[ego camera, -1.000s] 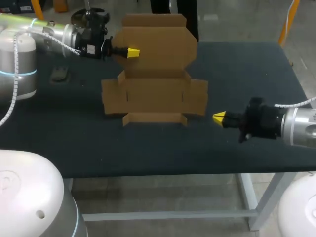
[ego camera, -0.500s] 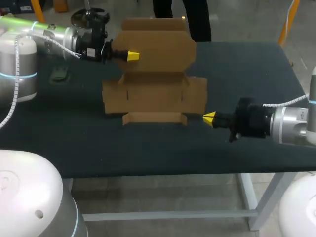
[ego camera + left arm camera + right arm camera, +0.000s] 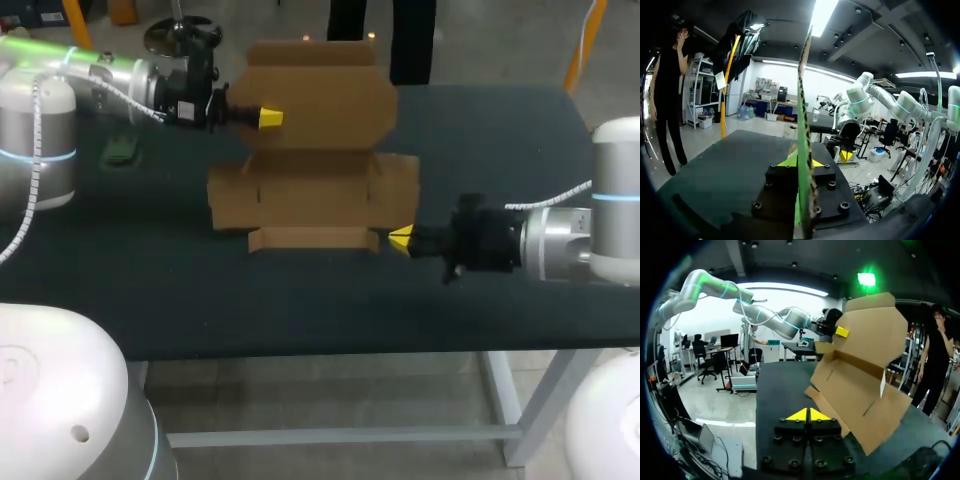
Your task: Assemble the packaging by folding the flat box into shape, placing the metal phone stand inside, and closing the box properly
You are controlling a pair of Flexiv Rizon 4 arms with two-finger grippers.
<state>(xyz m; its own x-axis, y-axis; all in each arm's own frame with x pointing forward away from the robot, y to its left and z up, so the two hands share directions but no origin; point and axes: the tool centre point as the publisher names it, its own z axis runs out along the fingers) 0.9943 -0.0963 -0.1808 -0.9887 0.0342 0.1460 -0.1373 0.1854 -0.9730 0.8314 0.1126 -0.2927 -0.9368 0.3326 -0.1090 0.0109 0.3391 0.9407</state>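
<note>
Head view first, says one: where is the cardboard box (image 3: 315,190)?

Mid-table, answers the other, toward 12 o'clock. Its base panels hang clear of the table and the lid panel (image 3: 320,95) stands raised at the far side. A small dark object (image 3: 120,150) lies at 9 o'clock of it, well apart. It is possibly the phone stand, but too small to tell.

And the left claw (image 3: 268,118)?

At 10 o'clock of the box, pinching the lid panel's side edge. In the left wrist view the card runs edge-on between the two yellow tips, one on each face, spread only by the card's thickness.

The right claw (image 3: 400,238)?

At 4 o'clock, its tips pressed together and holding nothing. It sits just beside the right corner of the front flap (image 3: 315,238); whether it touches cannot be told.

How will the card handle?

By the look of it, light and thin, stiff across a panel but ready to hinge along the creases. It would likely skid on the dark table (image 3: 500,150) if laid there and pushed at one corner, and crush if squeezed hard. It is best taken at an edge near a crease, as the left claw has it, while the other nudges the flaps from outside.
</note>
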